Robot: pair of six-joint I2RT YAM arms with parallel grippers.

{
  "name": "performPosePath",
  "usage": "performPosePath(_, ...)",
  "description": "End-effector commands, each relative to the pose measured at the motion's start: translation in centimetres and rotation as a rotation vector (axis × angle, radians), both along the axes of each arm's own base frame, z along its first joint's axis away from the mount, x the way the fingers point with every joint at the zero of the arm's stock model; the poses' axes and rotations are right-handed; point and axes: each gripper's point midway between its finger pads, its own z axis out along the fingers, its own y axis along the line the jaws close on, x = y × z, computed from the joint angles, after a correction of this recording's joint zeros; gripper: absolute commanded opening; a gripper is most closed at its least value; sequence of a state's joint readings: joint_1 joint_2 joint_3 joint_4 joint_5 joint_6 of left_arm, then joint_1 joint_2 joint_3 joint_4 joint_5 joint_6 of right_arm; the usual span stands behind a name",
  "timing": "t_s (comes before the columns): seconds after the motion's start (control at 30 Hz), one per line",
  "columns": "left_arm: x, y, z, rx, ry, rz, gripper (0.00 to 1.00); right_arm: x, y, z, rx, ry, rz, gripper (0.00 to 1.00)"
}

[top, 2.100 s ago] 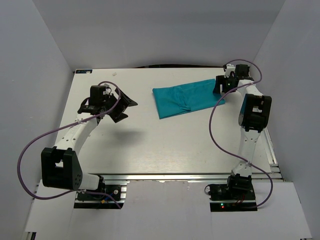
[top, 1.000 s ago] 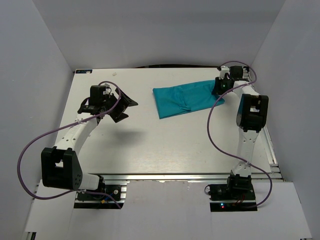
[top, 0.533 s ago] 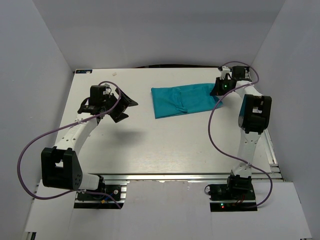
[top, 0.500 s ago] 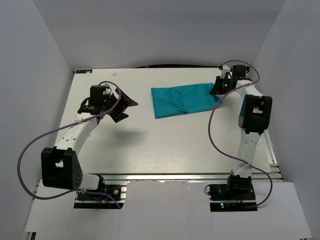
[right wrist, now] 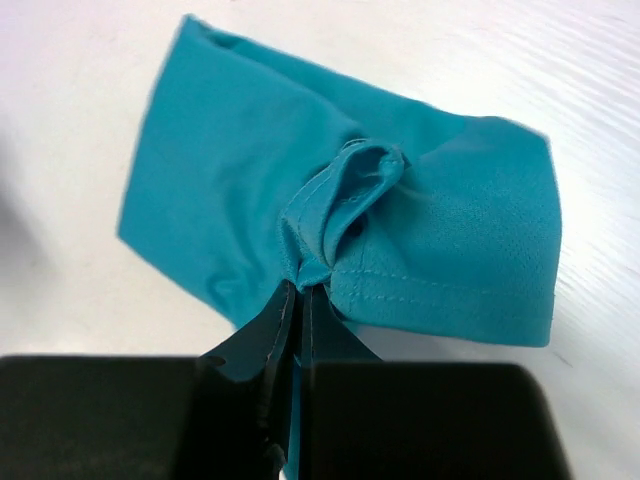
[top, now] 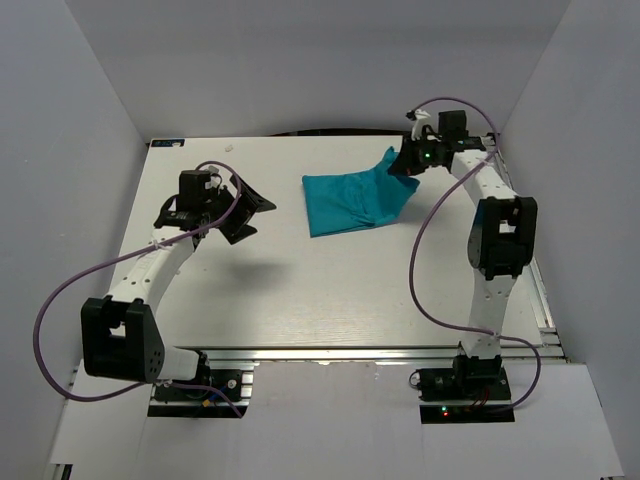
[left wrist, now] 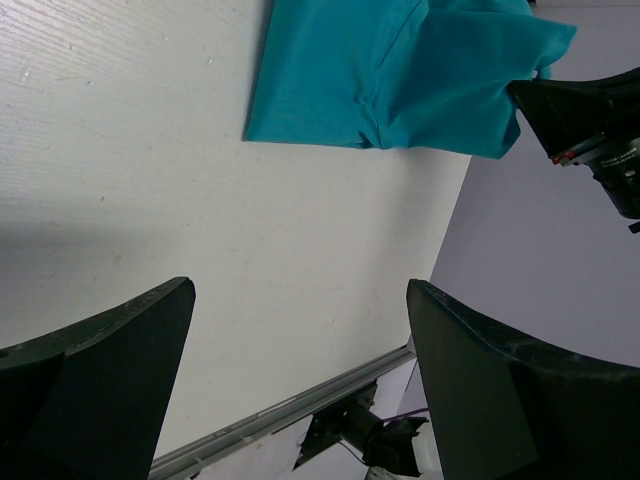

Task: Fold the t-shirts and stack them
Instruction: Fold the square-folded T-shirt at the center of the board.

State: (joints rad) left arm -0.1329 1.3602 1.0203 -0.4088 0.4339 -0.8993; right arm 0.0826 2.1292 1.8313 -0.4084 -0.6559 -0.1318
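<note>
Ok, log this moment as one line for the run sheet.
phase: folding | right fingers: shut on t-shirt end, held above table | left fingers: open, apart from t-shirt | remainder: lying on table

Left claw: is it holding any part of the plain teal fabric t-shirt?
No, the left claw stands wide open above the white table, apart from the teal t-shirt.
</note>
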Motion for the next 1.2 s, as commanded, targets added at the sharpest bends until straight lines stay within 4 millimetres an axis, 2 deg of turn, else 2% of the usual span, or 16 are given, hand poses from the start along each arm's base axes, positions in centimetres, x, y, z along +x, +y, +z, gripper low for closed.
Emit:
performPosePath(0.0, -0.2, 0.0, 2.3, -0.012, -0.081, -0.011, 0.98, -1.0, 3.8, 3.5, 0.032, -0.044, 0.074, 0.0)
performPosePath(0.2, -0.7, 0.0, 2.4, -0.014, -0.085, -0.013, 0.98, -2.6, 9.5, 4.3, 0.031, -0.068, 0.164, 0.0)
performPosePath(0.37, -0.9, 0.0, 2.3, -0.015, -0.086, -0.015, 0.98, -3.3, 12.5, 3.9, 0.015, -0.079, 0.203, 0.0)
performPosePath(0.43, -1.0, 0.1, 2.3, -0.016, -0.084, -0.012, 0.98, -3.3, 13.5, 3.0, -0.005, -0.077, 0.207, 0.0)
performPosePath(0.6, -1.3, 0.1, 2.3, -0.016, -0.087, -0.012, 0.98, -3.4, 15.1, 0.9, -0.033, -0.062, 0.212, 0.0)
performPosePath(0.87, -1.4, 0.1, 2.1, -0.019, -0.08, -0.009, 0.98, -3.3, 17.1, -1.0, -0.039, -0.038, 0.193, 0.0)
performPosePath(1.17, -1.7, 0.1, 2.2, -0.019, -0.076, -0.007, 0.98, -3.2, 19.0, -1.9, -0.008, 0.004, 0.159, 0.0)
